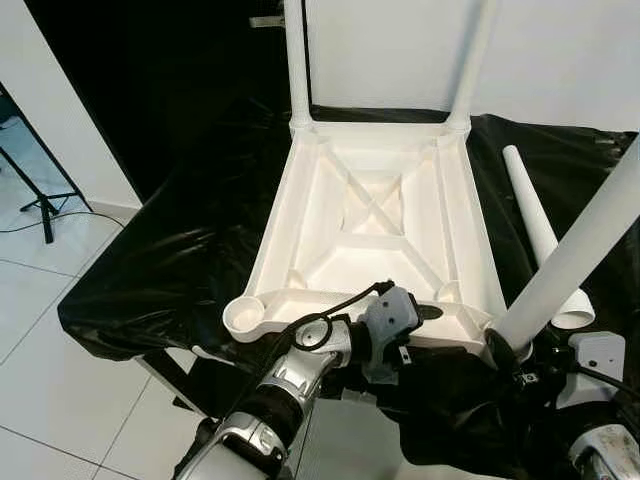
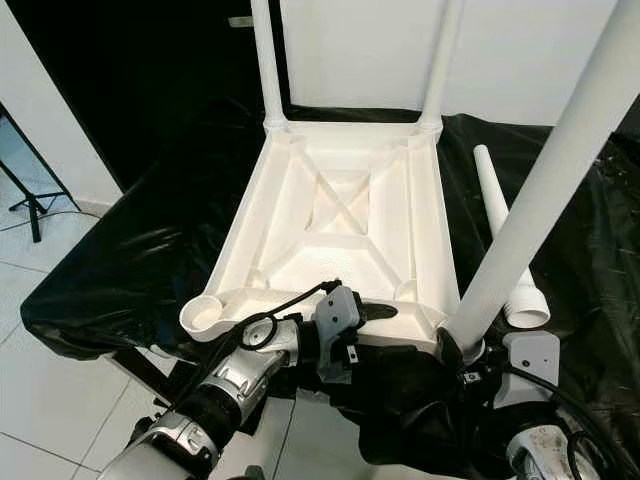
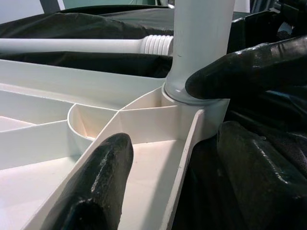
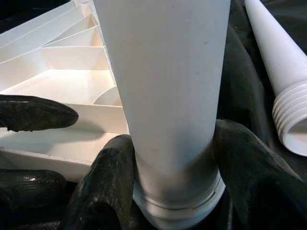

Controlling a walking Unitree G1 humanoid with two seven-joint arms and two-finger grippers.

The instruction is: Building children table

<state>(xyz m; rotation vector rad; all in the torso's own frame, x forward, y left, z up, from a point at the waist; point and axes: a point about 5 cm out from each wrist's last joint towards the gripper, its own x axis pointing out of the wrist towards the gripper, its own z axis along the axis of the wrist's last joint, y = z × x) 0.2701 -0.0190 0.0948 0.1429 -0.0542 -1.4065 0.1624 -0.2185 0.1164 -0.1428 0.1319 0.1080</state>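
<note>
A white table top lies upside down on a black-draped surface. Two white legs stand in its far corners. At the near right corner socket my right gripper is shut on a third white leg, low down by its threaded base; the leg leans toward me. My left gripper is open around the table top's near rim just left of that socket, one finger inside the rim and the other outside. The near left socket stands empty. A fourth leg lies loose on the right.
Black plastic sheeting covers the work surface and hangs over its near edge. White tiled floor lies to the left, with a black tripod stand on it. A white wall rises behind.
</note>
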